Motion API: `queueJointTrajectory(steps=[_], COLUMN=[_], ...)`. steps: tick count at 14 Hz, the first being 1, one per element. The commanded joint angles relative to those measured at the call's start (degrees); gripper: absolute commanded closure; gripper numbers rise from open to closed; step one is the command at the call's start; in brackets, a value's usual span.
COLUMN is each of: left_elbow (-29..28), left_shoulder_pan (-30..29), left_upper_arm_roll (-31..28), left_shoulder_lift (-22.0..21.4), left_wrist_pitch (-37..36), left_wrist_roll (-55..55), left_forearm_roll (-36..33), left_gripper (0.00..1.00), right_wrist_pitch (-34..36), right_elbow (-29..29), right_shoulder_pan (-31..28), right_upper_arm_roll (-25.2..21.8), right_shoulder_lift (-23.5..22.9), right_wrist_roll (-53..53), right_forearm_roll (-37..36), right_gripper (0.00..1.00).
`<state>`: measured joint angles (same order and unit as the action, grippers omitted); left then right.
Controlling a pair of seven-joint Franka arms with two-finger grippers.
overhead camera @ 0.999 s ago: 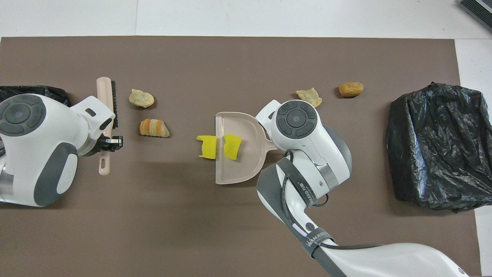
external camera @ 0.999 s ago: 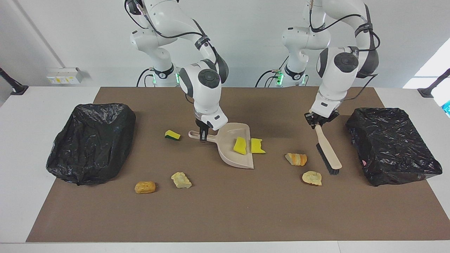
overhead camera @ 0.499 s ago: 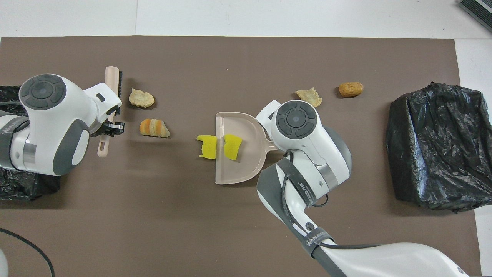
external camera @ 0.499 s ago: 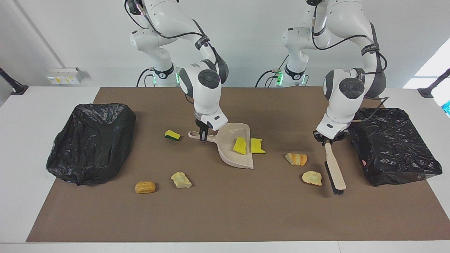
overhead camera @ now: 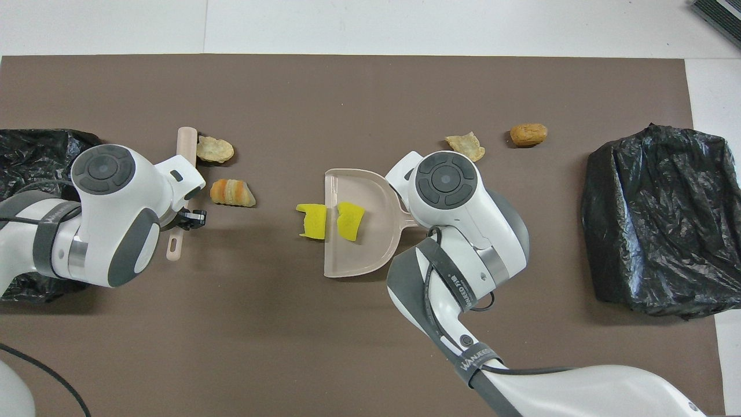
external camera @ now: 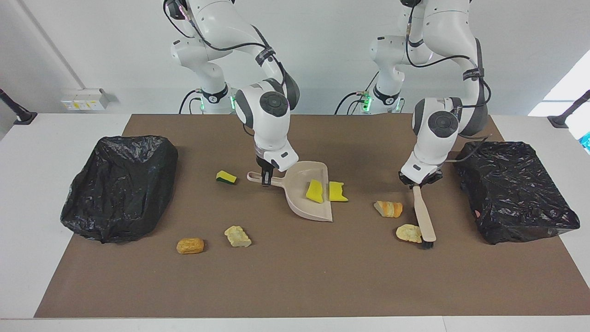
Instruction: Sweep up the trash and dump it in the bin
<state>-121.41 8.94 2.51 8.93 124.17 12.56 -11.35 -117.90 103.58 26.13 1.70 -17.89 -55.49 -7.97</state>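
Observation:
My right gripper [external camera: 265,178] is shut on the handle of the beige dustpan [external camera: 299,184], which rests on the mat. One yellow sponge piece [external camera: 314,191] lies in the pan and another [external camera: 338,192] at its lip. My left gripper [external camera: 417,182] is shut on the beige brush [external camera: 423,216], whose bristle end touches a cream chunk [external camera: 409,233]. An orange-striped bread piece [external camera: 388,209] lies beside the brush handle. A yellow-green sponge [external camera: 226,177] sits by the pan handle. A tan chunk [external camera: 238,236] and an orange bun [external camera: 190,246] lie farther from the robots.
Two bins lined with black bags stand on the brown mat, one [external camera: 120,184] at the right arm's end and one [external camera: 514,196] at the left arm's end. In the overhead view my right arm hides the yellow-green sponge.
My left arm lowered the brush toward the cream chunk until the bristles met it. The right arm, the dustpan and the scraps stayed put.

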Motion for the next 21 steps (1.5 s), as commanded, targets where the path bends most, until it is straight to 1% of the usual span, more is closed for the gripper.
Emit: queueJointTrajectory(steps=[1, 3, 5, 6, 9, 11, 16, 21], left_elbow=[-5.0, -5.1, -5.1, -5.2, -5.4, -5.4, -5.4, -4.6], left_shoulder_pan=[3.5, 6.3, 9.2, 10.7, 14.3, 16.4, 23.3, 27.3], left_upper_arm_roll=[-0.4, -0.4, -0.3, -0.4, -0.4, -0.3, -0.3, -0.2], left_shoulder_lift=[-3.7, -4.1, -4.4, -4.5, -4.9, -5.2, -5.9, -6.1], left_wrist_pitch=[1.2, 0.8, 0.2, 0.2, 0.3, 0.3, 0.7, 0.3], left_wrist_roll=[4.7, 8.2, 11.3, 12.4, 13.8, 15.6, 18.6, 22.5], left_forearm_roll=[1.2, 3.1, 3.4, 4.9, 9.6, 10.1, 14.8, 14.9], left_gripper=[1.0, 1.0, 1.0, 1.0, 1.0, 1.0, 1.0, 1.0], right_wrist_pitch=[-1.7, -1.8, -1.8, -1.8, -2.3, -3.0, -4.1, -4.6], right_elbow=[0.7, 0.7, 0.7, 0.7, 0.7, 0.7, 0.7, 0.7], right_shoulder_pan=[0.1, 0.1, 0.1, 0.1, 0.1, 0.2, 1.5, 1.5], right_upper_arm_roll=[0.4, 0.4, 0.4, 0.4, 0.5, 0.6, 0.6, 0.6], right_shoulder_lift=[-0.3, -0.3, -0.3, -0.4, -0.7, -1.1, -1.7, -2.2], right_wrist_roll=[2.1, 2.6, 2.7, 2.8, 3.7, 4.4, 5.7, 6.0], right_forearm_roll=[-0.1, -0.2, -0.2, -0.2, 0.0, 0.1, 0.3, 0.3], right_gripper=[1.0, 1.0, 1.0, 1.0, 1.0, 1.0, 1.0, 1.0])
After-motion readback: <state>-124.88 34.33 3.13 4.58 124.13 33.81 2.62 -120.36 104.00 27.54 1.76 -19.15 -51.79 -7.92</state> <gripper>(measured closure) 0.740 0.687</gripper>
